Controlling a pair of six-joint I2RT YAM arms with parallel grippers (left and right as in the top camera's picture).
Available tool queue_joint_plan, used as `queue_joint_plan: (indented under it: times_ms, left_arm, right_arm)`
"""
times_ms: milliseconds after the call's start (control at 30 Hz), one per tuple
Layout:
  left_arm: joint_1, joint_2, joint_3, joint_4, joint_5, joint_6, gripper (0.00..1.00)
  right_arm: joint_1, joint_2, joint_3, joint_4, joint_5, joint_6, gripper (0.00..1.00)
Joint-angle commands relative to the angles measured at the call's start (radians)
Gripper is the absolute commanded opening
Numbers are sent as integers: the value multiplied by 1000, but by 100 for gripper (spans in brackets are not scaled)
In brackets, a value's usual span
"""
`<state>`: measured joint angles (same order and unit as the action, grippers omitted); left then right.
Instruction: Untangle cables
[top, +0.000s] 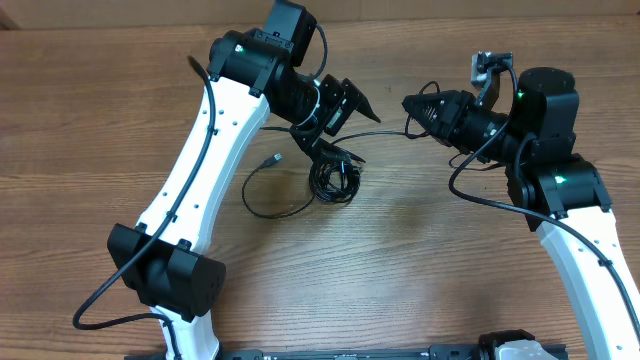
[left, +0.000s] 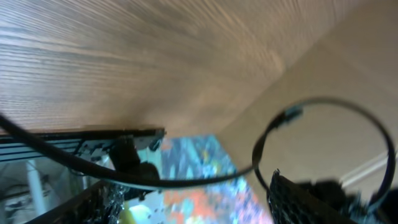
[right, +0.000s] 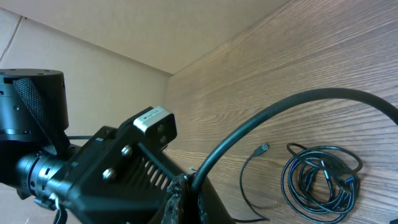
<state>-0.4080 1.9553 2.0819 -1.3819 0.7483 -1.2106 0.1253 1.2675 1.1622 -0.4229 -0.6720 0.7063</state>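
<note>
The cables lie mid-table as a small black knot. A loose strand curls left from it and ends in a small plug. Another strand runs taut from the knot side up to my right gripper, which is shut on it. That strand arcs away over the table. My left gripper hovers above the knot and is open. A cable strand crosses the gap between its fingers without being pinched, and loops round to a plug.
Thick black arm wires hang along both white arms. The left arm's wrist and camera housing sit close in front of the right gripper. The wooden table meets a tan wall at the back.
</note>
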Motion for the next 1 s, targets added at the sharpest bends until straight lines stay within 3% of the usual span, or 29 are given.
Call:
queue_joint_plan:
  times_ms: [0, 100, 300, 333, 367, 400, 533, 733, 967]
  left_arm:
    - [-1, -13, 2, 3, -180, -169, 77]
    - [-2, -13, 2, 8, -260, -246, 71]
    - [-24, -13, 2, 29, -205, -243, 44]
    - [-26, -13, 2, 29, -209, -232, 31]
    - [-26, -13, 2, 29, -216, -216, 10]
    - [-26, -13, 2, 28, -229, -197, 4]
    - [-24, -13, 2, 14, -324, -131, 4]
    - [-24, -13, 2, -101, -623, 16, 4]
    - [-24, -13, 2, -167, -729, 123, 4]
  right_arm:
    - [5, -11, 24, 7, 9, 4, 4]
    - [5, -11, 24, 6, 5, 5, 4]
    - [5, -11, 24, 4, 5, 4, 4]
    - [5, -11, 24, 0, 6, 4, 4]
    - [5, -11, 24, -6, 6, 3, 4]
    - [5, -11, 24, -10, 8, 0, 4]
    - [5, -10, 24, -66, 101, 0, 4]
    - [3, -11, 24, -185, 300, 2, 4]
    - [-6, -11, 24, -188, 317, 49, 4]
